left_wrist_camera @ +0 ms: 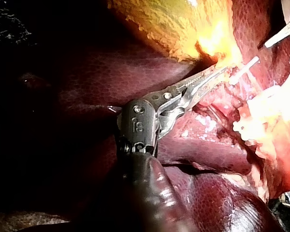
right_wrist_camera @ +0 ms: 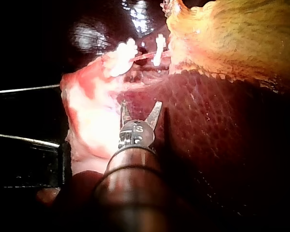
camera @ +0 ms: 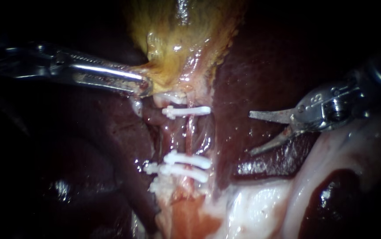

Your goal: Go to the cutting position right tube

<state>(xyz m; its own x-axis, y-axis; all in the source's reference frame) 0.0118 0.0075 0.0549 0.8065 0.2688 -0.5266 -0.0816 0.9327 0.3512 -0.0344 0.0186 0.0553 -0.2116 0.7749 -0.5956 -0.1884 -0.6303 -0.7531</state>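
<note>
At the centre of the frame, the thin pinkish tube (camera: 190, 135) runs vertically, crossed by one white plastic clip (camera: 186, 111) above and a pair of white clips (camera: 186, 166) below. The slender metal left instrument (camera: 144, 88) enters from the upper left, its claw clamped on the lower edge of the yellow gallbladder (camera: 177, 40). The right instrument (camera: 251, 132) hovers at right over the dark red liver (camera: 261, 66), its claw spread open, apart from the tube.

You see the right tube (camera: 191, 132) as a thin reddish strand, running down from the gallbladder (camera: 186, 40); one white clip (camera: 189, 111) crosses it above, two lower clips (camera: 186, 166) below.
</note>
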